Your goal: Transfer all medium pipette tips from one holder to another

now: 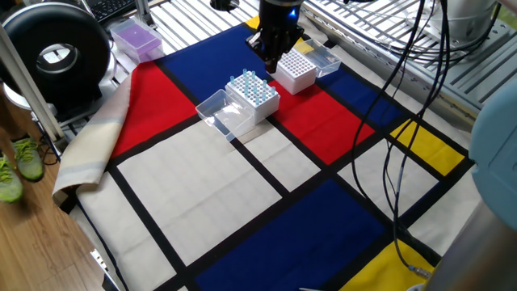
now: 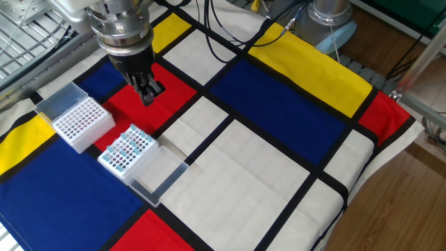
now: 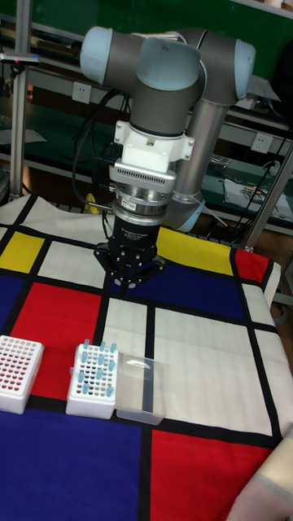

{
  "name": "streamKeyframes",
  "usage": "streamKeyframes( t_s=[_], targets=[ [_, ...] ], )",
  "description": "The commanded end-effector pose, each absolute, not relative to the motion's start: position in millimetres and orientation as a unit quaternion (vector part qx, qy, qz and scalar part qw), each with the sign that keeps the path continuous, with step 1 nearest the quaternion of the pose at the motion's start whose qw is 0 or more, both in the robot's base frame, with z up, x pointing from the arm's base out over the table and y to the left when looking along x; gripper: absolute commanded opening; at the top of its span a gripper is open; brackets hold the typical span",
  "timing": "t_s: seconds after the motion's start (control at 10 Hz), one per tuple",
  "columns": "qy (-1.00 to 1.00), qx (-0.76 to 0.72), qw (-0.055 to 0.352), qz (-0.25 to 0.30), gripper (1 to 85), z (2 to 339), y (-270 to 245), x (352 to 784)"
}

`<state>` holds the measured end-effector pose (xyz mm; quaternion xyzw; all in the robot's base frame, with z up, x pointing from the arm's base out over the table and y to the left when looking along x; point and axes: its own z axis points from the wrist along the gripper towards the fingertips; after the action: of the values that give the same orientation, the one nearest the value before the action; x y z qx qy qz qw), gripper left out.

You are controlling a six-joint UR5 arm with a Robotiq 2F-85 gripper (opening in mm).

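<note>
The table (image 2: 279, 160) is covered by a cloth of red, blue, yellow and white fields. The gripper (image 2: 149, 93) hangs over a red field, jaws pressed together, grasping nothing visible. Near the cloth's edge stand two white boxes; the medium pipette tips (image 3: 93, 366) stand in one, the other box (image 2: 82, 123) just beside it.

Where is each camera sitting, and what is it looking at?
One fixed view: high by the floor-side corner, looking across the cloth at the tip boxes; gripper shows.
The other fixed view: high on the opposite side; gripper shows.
Tall fixed view: low, facing the whole arm.
All share the blue tips.
</note>
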<state>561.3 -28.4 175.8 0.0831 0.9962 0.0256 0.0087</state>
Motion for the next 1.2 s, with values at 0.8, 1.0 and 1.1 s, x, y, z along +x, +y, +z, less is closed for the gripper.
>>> streamKeyframes(
  t_s=[0.8,1.0,1.1],
  targets=[
    [0.997,0.032,0.037,0.059,23.7,169.1,-7.6,601.0],
    [0.997,0.035,0.042,0.057,22.0,161.8,-5.5,615.4],
    [0.997,0.039,0.044,0.057,17.7,157.2,-3.4,622.7]
  ],
)
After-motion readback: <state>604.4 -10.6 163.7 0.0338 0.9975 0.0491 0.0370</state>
